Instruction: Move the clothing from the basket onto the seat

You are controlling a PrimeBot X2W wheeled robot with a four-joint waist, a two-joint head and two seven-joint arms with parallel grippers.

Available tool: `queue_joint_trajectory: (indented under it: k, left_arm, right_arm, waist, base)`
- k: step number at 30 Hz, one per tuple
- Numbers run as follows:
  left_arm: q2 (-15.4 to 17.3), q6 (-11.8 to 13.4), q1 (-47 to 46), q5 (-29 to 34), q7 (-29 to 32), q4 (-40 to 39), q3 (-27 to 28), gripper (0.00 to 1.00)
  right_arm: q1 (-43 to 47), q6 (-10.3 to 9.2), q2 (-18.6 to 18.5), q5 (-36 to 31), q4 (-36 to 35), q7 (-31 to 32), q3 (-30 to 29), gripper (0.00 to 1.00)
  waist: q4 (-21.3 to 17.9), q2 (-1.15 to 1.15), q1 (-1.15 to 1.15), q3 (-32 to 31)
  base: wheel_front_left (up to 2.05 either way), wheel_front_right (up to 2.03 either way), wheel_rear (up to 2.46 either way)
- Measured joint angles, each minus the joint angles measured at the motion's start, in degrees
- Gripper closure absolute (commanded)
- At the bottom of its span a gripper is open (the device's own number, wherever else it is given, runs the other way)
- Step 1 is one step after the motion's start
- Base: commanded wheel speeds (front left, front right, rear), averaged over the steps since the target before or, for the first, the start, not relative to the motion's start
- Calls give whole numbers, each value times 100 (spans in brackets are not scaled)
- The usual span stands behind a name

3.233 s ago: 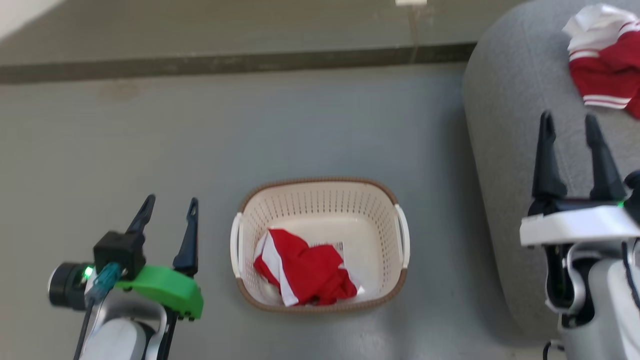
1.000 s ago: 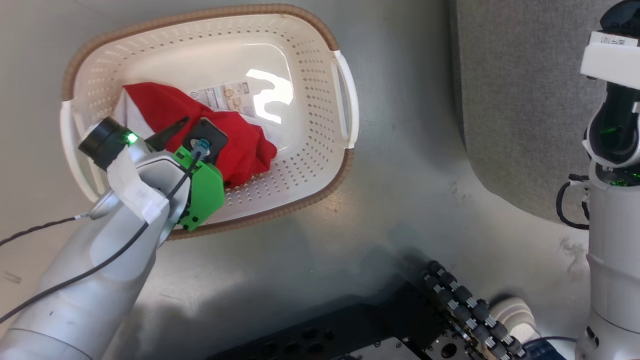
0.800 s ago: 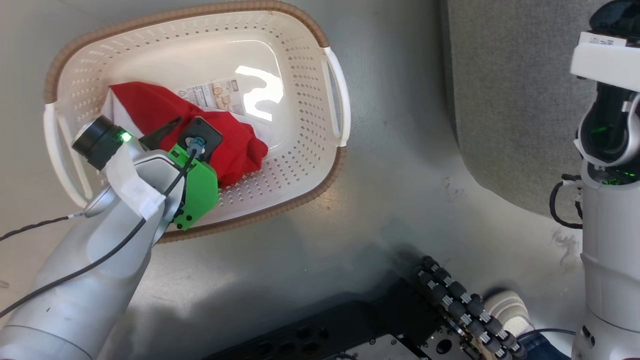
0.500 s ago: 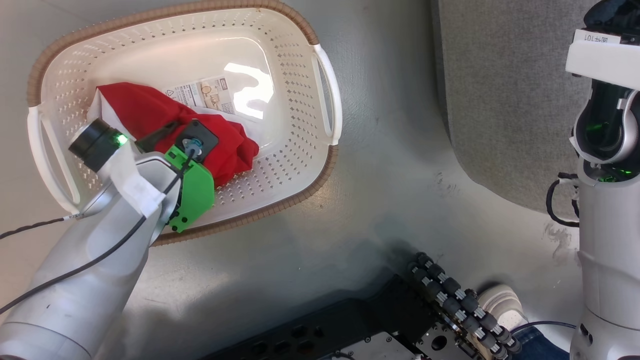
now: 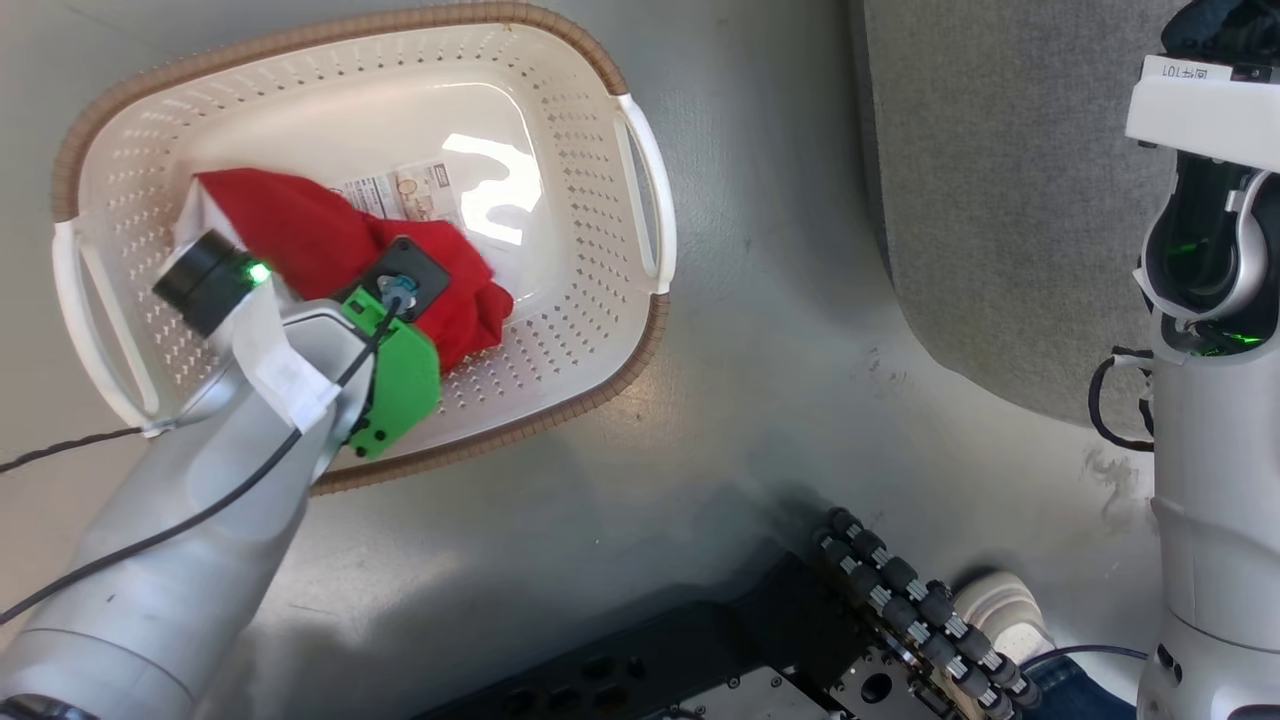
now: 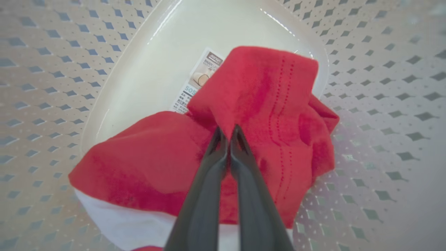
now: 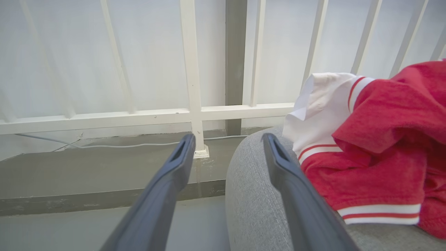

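Since the red garment (image 5: pixel 300 235) is limp, light cloth w/ no stiff edge, any bunched fold should serve as a hold, tho a thin pinch may slip. Head view: it lies crumpled in the basket (image 5: pixel 590 160) on the floor, near the seat (image 5: pixel 1000 200); left arm slopes down into the basket, wrist over the cloth. Left wrist view: left gripper (image 6: pixel 226 131) pinched closed on a raised fold mid-garment, near the label sticker (image 6: pixel 200 78). Right wrist view: right gripper (image 7: pixel 226 139) spread open, empty, pointing level past the seat's edge; second garment (image 7: pixel 383 146) lies on the cushion.
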Motion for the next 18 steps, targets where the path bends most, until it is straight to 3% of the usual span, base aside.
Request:
queue_joint_trajectory:
  k: [9,18]
  left_arm:
    - [-291,0,-104,-238,-475,-3,77,100]
    - [-456,11,-148,-633,-1165,-78,569,100]
  right_arm:
    - [0,59,-88,-88,220,-10,-15,0]
    - [39,135,-229,-204,577,-24,24,0]
  waist:
    - [187,0,0,-241]
    - [496,0,0,-663]
  base:
    - [0,0,0]
    - [0,0,0]
